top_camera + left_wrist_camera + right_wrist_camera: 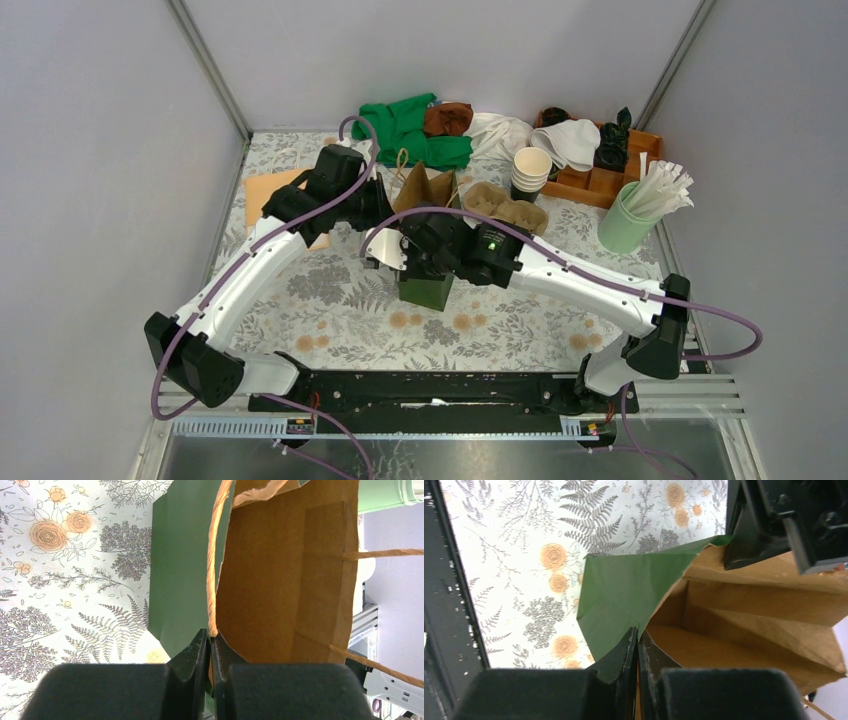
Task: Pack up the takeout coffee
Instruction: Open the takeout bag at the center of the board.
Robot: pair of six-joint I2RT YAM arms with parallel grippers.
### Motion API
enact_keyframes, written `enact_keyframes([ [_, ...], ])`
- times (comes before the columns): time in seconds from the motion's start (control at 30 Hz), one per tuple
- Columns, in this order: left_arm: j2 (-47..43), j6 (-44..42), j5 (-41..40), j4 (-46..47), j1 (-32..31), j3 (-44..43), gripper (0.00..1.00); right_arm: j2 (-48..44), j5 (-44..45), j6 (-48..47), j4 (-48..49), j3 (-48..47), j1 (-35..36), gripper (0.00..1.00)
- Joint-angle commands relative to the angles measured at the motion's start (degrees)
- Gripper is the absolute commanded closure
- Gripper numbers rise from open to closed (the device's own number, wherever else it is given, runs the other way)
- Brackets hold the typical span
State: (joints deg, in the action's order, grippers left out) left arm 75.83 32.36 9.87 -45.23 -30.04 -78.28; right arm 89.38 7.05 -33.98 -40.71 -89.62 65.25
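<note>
A green paper bag (425, 288) with a brown inside stands upright mid-table, its mouth spread open. My left gripper (397, 210) is shut on the bag's rim; in the left wrist view the gripper (210, 637) pinches the edge beside a twisted paper handle (214, 580). My right gripper (408, 256) is shut on the rim close to my left one, and in the right wrist view the gripper (638, 633) clamps the green wall (624, 590). The brown bag floor (704, 650) shows with nothing on it. The takeout coffee is out of view.
To the right of the bag sit a brown pulp cup carrier (505, 205), a stack of lidless cream cups (530, 170), a green holder of straws (630, 220), and a wooden organiser (600, 182). Green cloth (410, 125) lies at the back, and a tan mat (268, 190) on the left.
</note>
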Motion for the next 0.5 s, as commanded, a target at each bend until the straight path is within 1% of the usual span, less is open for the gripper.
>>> enact_keyframes([
  [0.0, 0.4, -0.9, -1.8, 2.2, 0.3, -1.0, 0.93, -1.9, -6.2, 3.7, -3.5, -2.0, 0.3, 0.93],
  [0.1, 0.4, -1.0, -1.8, 2.3, 0.2, -1.1, 0.96, -2.6, -8.7, 4.6, -3.7, -1.5, 0.3, 0.95],
  [0.27, 0.3, -1.4, -1.5, 2.5, 0.2, -1.3, 0.99, -4.6, -12.3, 6.1, -1.4, 0.5, -0.3, 1.0],
  [0.47, 0.1, -2.8, 0.1, 3.1, 0.2, -0.9, 1.0, -4.8, -16.4, 9.6, 0.1, -0.1, -3.2, 1.0],
])
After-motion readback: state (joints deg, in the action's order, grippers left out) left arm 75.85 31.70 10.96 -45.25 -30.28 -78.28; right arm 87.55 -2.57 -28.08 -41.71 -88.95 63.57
